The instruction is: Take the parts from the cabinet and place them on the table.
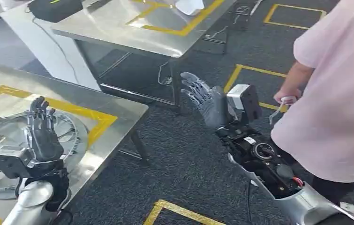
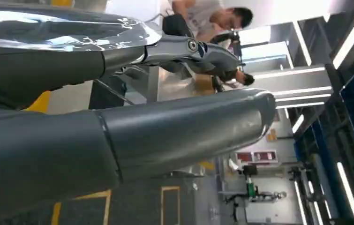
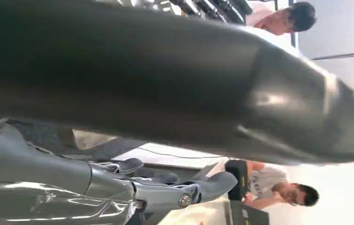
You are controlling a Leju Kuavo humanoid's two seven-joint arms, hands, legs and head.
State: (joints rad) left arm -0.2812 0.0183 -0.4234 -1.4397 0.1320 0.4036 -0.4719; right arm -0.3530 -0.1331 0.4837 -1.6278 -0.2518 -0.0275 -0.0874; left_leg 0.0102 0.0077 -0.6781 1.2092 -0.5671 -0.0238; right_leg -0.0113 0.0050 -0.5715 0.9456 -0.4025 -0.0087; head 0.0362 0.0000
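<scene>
my left hand (image 1: pixel 42 133) sits at the lower left of the head view, fingers (image 1: pixel 39 108) straight, a little apart and pointing up the frame, holding nothing. it hovers over the round metal part (image 1: pixel 74 136), a silver finned wheel lying flat on the steel table (image 1: pixel 118 123); i can't tell whether palm and part touch. the part lies inside the yellow tape border (image 1: pixel 101 120), with its rim close to that tape on the right. the table's right edge runs just past the tape, then drops to dark carpet (image 1: pixel 184 164).

my right hand (image 1: pixel 207 101) is mid-frame over the carpet, fingers (image 1: pixel 191 89) spread wide, palm bare, clear of any table. a person in a pink shirt (image 1: pixel 325 108) stands just beside that forearm at the right edge, their hand (image 1: pixel 287 97) holding a small tool near my wrist camera (image 1: pixel 244 101).

a second steel table (image 1: pixel 118 35) crosses the top of the frame, its near corner just above my right fingers. open carpet lies between the two tables and toward the bottom centre, marked with yellow floor tape (image 1: pixel 175 211).
</scene>
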